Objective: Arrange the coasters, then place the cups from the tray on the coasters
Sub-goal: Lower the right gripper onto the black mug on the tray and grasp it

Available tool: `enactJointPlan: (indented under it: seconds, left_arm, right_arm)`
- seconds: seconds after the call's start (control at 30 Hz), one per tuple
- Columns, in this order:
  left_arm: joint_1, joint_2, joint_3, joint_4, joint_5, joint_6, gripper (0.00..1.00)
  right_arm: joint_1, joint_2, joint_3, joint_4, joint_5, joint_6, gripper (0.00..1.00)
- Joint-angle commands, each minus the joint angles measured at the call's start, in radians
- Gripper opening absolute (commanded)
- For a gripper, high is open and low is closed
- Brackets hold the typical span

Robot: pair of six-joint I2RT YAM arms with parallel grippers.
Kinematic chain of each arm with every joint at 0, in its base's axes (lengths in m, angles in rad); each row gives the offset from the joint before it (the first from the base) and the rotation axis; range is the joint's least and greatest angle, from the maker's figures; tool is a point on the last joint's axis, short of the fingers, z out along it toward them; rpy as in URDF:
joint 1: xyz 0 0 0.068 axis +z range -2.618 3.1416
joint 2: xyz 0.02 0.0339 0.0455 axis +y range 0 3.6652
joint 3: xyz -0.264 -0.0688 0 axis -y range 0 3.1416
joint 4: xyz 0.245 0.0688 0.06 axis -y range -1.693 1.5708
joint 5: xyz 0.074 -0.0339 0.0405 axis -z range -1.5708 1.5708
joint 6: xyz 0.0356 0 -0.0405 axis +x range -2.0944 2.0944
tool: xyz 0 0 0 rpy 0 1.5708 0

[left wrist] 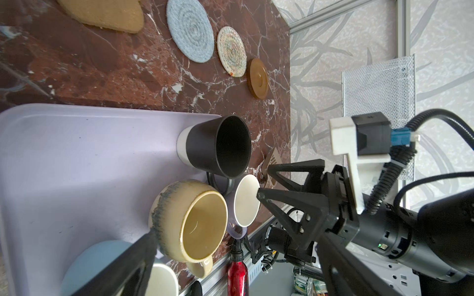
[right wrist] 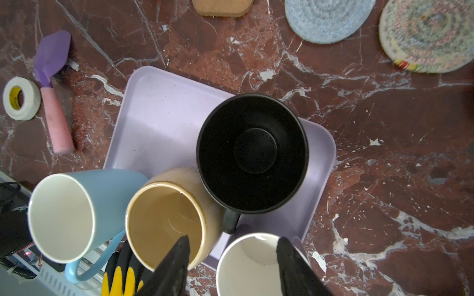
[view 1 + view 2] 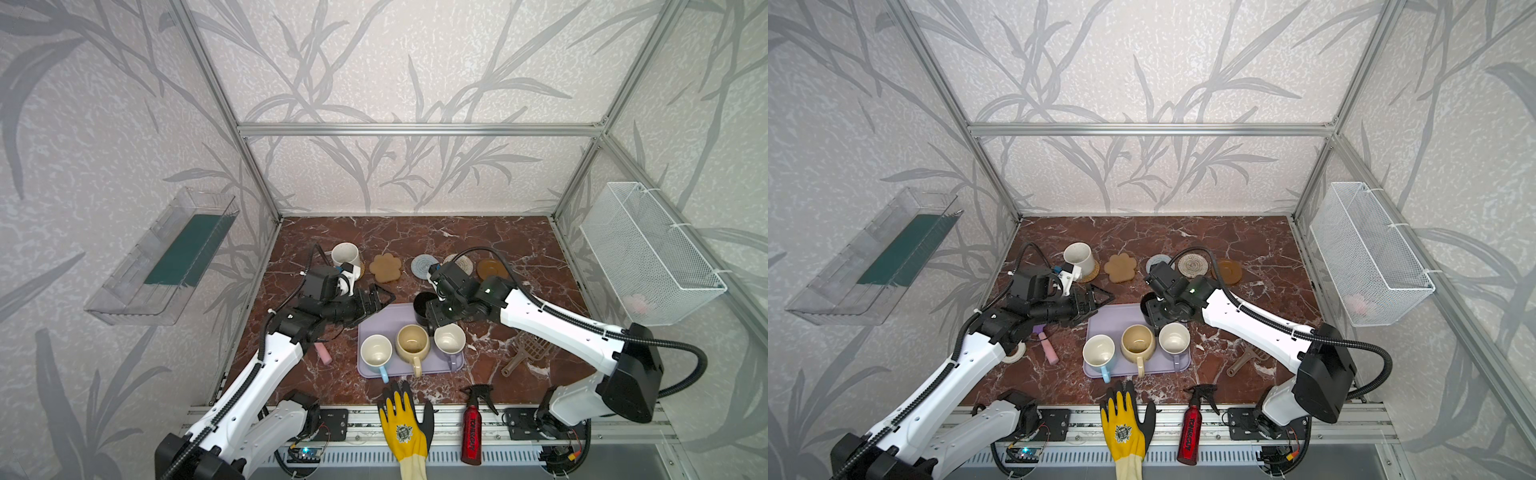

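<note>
Matte black handled mug (image 2: 252,153): its handle sits just ahead of the right gripper (image 2: 233,238), whose fingers stand half-spread, seemingly touching nothing. Left gripper (image 3: 382,296) gapes wide, empty.

Vertical dark lettering ran down the red spray bottle (image 3: 471,436) at the near edge; we could not read it with certainty. The yellow glove (image 3: 405,432) to its left bore a round dark emblem, no legible words. The tape roll's (image 2: 21,98) yellow core label stayed unreadable.
</note>
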Motion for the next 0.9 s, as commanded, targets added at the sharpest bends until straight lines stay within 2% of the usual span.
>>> enactJointPlan:
  seconds: [0.0, 0.37, 0.87]
  left_arm:
    - [-0.032, 0.012, -0.015, 0.074, -0.056, -0.036, 0.99]
    - [-0.045, 0.015, -0.035, 0.095, -0.078, -0.041, 0.99]
    - [-0.045, 0.015, -0.07, 0.13, -0.088, -0.059, 0.99]
  right_arm:
    - [0.009, 0.028, -0.009, -0.01, 0.002, -0.004, 0.5]
    - [0.014, 0.1, -0.013, 0.017, -0.015, 0.001, 0.38]
    - [0.026, 0.128, -0.041, 0.053, 0.013, 0.009, 0.37]
